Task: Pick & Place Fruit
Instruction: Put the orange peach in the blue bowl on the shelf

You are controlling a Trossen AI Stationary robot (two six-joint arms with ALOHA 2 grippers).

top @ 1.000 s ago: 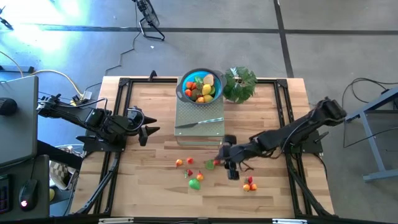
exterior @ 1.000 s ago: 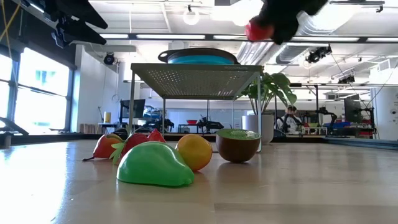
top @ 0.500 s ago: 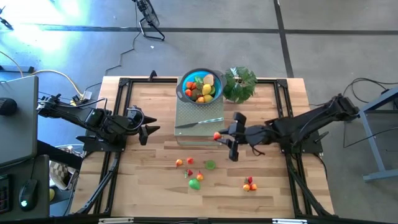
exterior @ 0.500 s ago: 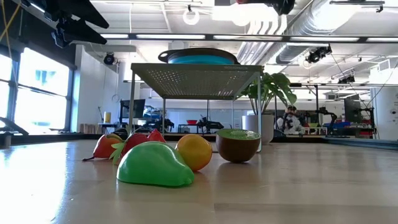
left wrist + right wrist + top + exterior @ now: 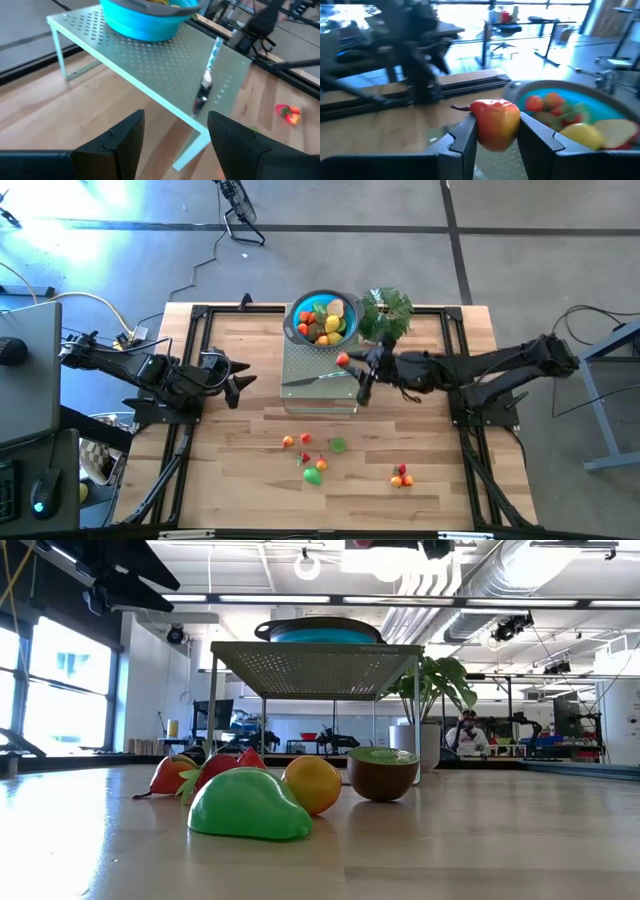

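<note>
several fruits sit in the bowl (image 5: 322, 320), right gripper (image 5: 350, 366) clamped on a red apple (image 5: 343, 360) just short of it, about nine left on the table (image 5: 240, 450), left gripper (image 5: 238, 383) apart, idle.

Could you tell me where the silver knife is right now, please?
In the high view the knife lies on the perforated rack at the table's middle, just in front of the blue bowl.

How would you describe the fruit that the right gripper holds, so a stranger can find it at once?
Find the blue bowl on the pale green rack. Just beside it, the right gripper holds a red fruit in the air. Unlike the other fruits, it lies neither in the bowl nor on the table.
</note>
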